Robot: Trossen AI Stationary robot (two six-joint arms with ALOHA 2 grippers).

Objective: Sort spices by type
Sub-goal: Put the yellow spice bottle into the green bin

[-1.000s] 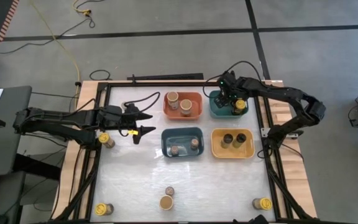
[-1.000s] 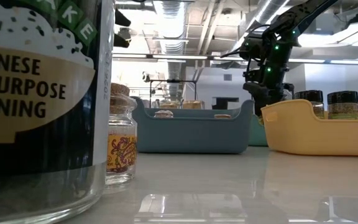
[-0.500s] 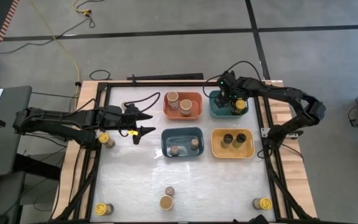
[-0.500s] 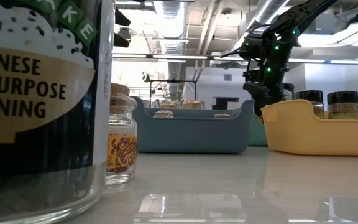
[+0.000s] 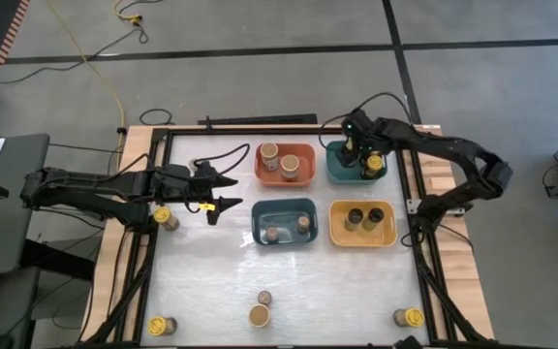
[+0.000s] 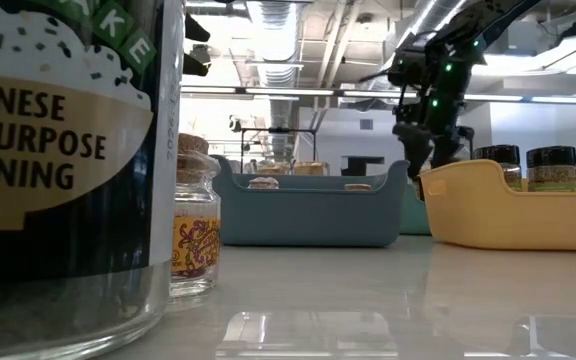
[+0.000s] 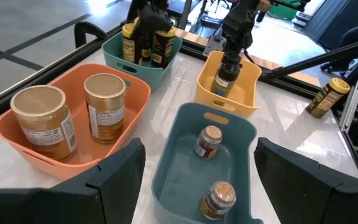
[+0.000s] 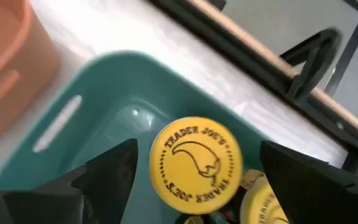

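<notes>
- the right gripper hangs over the teal bin at the table's far right, fingers spread wide and pinching nothing; a yellow-lidded jar stands upright in the bin directly between and beneath them, a second yellow lid just beside it.
- the left gripper hovers near the table's left edge, fingers spread and empty, beside a loose yellow-lidded jar at the left edge, which stands upright behind the fingertips, toward the arm's base.
- other loose jars wait along the near edge: one yellow-lidded at the left corner, one at the right corner, a tan-lidded jar and a small brown-topped jar mid-table.
- judged from this, the left arm sits nearer the left-edge jar; the right has the right corner.
</notes>
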